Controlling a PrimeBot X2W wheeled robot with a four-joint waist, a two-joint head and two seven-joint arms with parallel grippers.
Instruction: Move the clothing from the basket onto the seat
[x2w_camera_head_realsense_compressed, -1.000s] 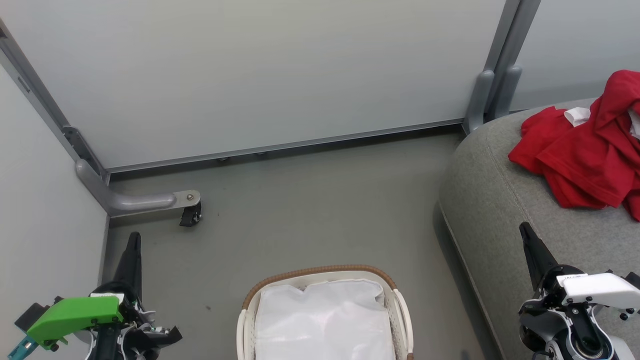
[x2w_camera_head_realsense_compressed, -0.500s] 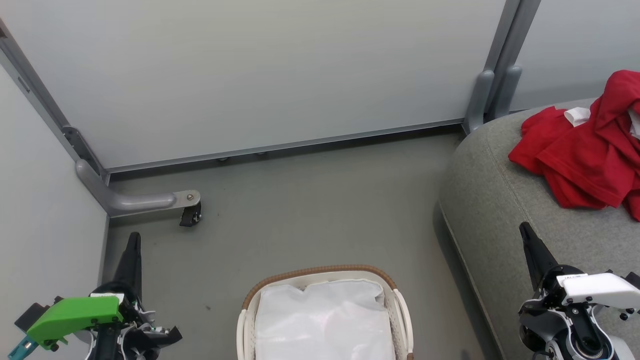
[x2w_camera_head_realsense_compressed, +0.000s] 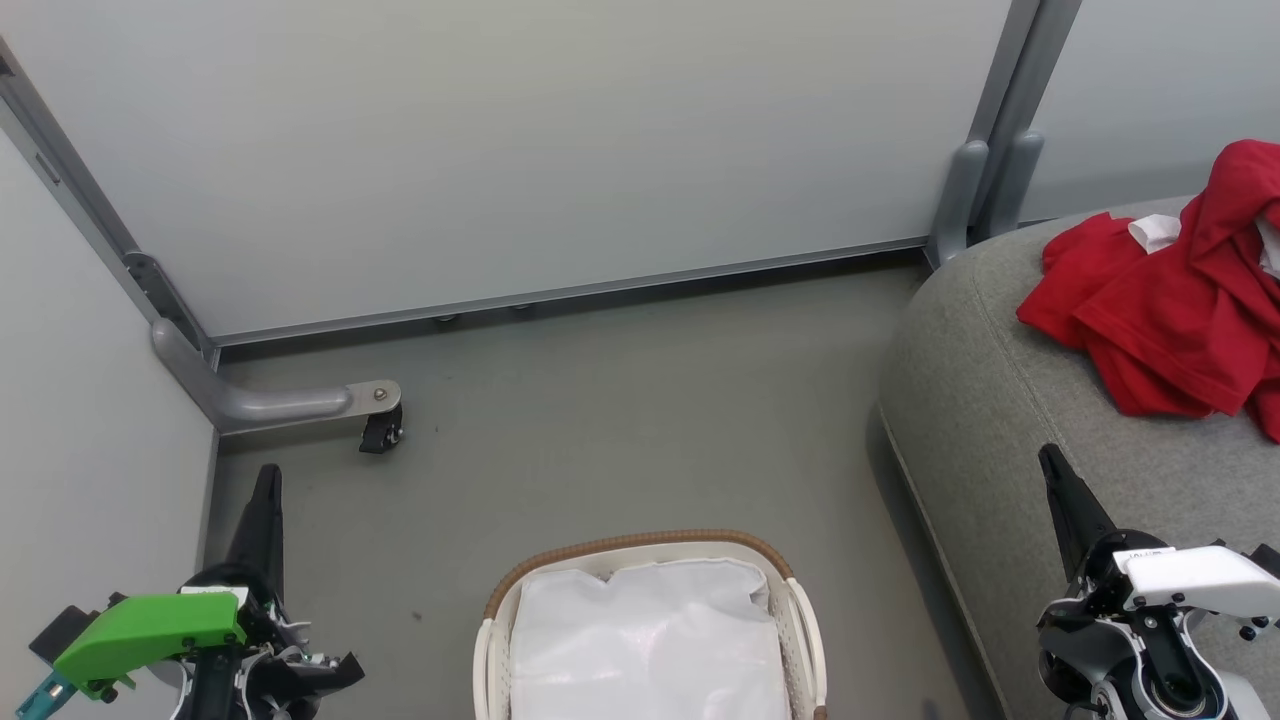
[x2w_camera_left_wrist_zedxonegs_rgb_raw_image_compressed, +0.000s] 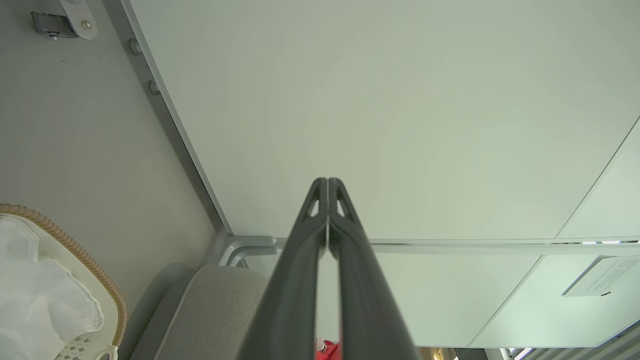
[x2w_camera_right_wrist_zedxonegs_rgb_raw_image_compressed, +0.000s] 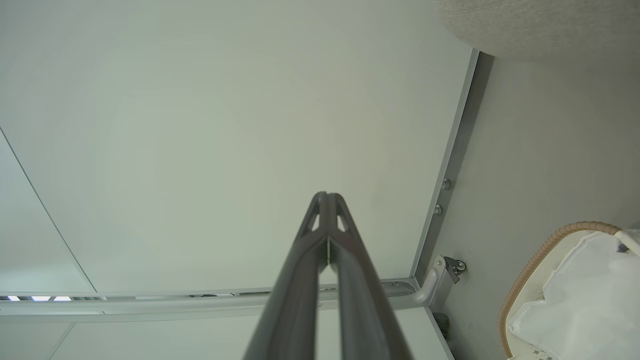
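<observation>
Lying crumpled in a loose heap, the clothing (x2w_camera_head_realsense_compressed: 1170, 320) is bright red soft fabric, full of folds and with stitched hems along its edges. Small patches of white trim show near the top of the pile. It rests on the far right part of the seat (x2w_camera_head_realsense_compressed: 1000, 400), a light grey upholstered cushion with a rounded corner and a seam running along its edge; part of the heap runs off the head view's right edge.

Well apart from it, the basket (x2w_camera_head_realsense_compressed: 640, 545) stands on the floor (x2w_camera_head_realsense_compressed: 620, 400) to the left of the seat. Its brown woven-look rim frames a white liner (x2w_camera_head_realsense_compressed: 645, 640) that lies rumpled inside.

The right pincer (x2w_camera_head_realsense_compressed: 1048, 455) hangs over the seat's near edge, its two dark fingers pressed together and holding nothing. The left pincer (x2w_camera_head_realsense_compressed: 268, 470) hangs over the floor to the left of the basket, its fingers likewise together and empty. Beyond it a caster wheel (x2w_camera_head_realsense_compressed: 380, 432) sits at the foot of a pale wall panel (x2w_camera_head_realsense_compressed: 500, 150).
</observation>
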